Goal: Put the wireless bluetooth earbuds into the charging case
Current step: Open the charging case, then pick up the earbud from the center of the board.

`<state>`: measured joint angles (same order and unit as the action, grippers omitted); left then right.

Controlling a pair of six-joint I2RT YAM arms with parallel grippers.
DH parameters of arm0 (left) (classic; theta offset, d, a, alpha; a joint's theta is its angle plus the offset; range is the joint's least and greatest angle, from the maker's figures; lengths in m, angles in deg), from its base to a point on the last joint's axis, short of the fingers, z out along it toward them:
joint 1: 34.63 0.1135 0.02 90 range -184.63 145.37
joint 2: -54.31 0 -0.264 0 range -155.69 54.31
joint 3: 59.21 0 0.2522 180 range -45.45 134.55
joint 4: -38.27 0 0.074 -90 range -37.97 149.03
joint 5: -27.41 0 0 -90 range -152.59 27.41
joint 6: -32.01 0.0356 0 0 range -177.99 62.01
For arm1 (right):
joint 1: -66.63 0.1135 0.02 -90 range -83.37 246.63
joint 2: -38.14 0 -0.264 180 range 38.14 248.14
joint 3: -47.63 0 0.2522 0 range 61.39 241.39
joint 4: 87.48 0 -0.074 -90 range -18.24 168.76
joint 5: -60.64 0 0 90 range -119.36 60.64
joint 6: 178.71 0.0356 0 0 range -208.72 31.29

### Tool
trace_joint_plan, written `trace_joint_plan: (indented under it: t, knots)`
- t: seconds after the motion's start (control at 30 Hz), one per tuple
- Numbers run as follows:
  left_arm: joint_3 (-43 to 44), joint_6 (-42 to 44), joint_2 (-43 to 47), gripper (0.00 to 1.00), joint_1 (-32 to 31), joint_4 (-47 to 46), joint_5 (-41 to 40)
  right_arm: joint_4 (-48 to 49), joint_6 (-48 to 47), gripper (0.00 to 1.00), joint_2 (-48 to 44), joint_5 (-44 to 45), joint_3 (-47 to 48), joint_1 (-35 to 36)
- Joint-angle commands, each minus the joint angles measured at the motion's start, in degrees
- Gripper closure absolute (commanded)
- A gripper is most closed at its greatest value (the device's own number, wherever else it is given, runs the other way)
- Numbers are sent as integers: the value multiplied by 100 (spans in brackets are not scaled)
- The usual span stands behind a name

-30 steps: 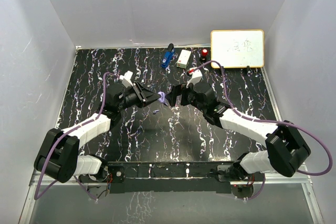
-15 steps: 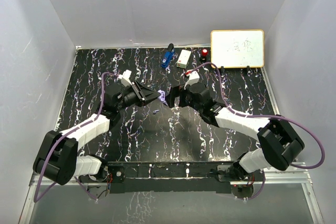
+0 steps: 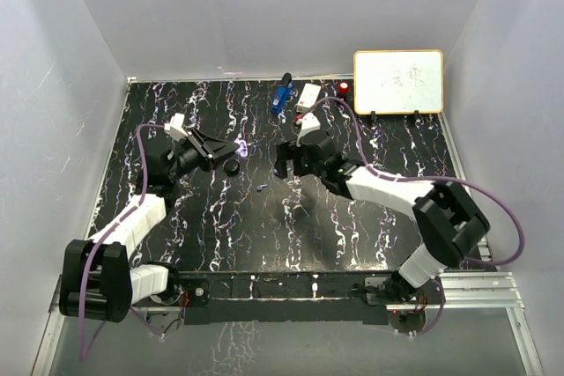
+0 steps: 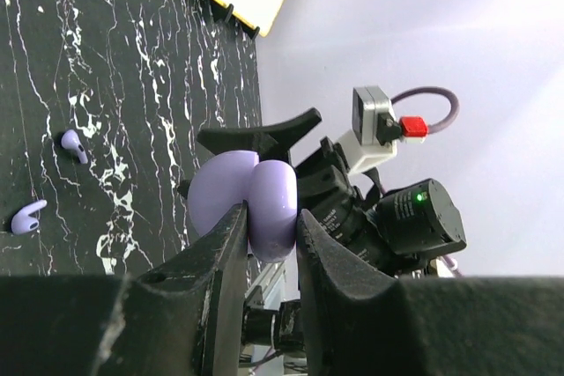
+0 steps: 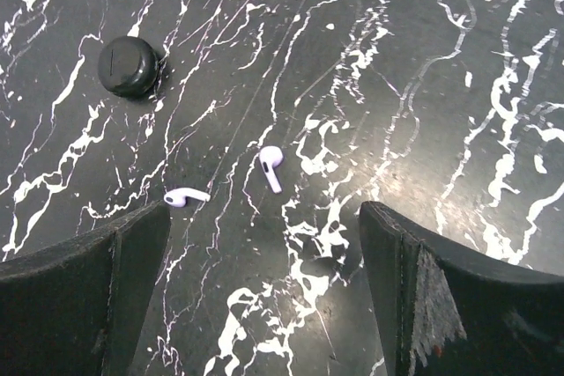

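You had a black round puck (image 3: 231,167) lying on the black marbled table (image 3: 264,244) between the left gripper (image 3: 238,149) and the right gripper (image 3: 280,165), nearer the left one; from the right wrist it lay ahead and to the left. Beyond the right gripper, near the table's far edge, a blue gadget (image 3: 281,94), a white box (image 3: 308,97) and a small red-topped piece (image 3: 343,89) sat in a row, apart from each other. Farther right, a yellow-framed whiteboard (image 3: 398,81) stood by the white back wall (image 3: 264,6).

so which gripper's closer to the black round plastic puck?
Left. The left gripper, clamping the rounded lavender plastic case, hangs just beyond the black puck; the right gripper, open, is farther off to its right.
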<state>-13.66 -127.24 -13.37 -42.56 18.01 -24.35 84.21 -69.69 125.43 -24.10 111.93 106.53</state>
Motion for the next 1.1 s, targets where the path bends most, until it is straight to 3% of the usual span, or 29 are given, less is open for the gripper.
trace_joint_plan:
  t: [0.0, 1.07]
  knots:
    - [-78, -114, 86, 100, 179, 55, 539, -494, -451, 14, 394, 26, 651, 294]
    - [-512, -236, 400, 100, 1036, -99, 1049, -545, -390, 24, 1574, 694, 1206, 1157]
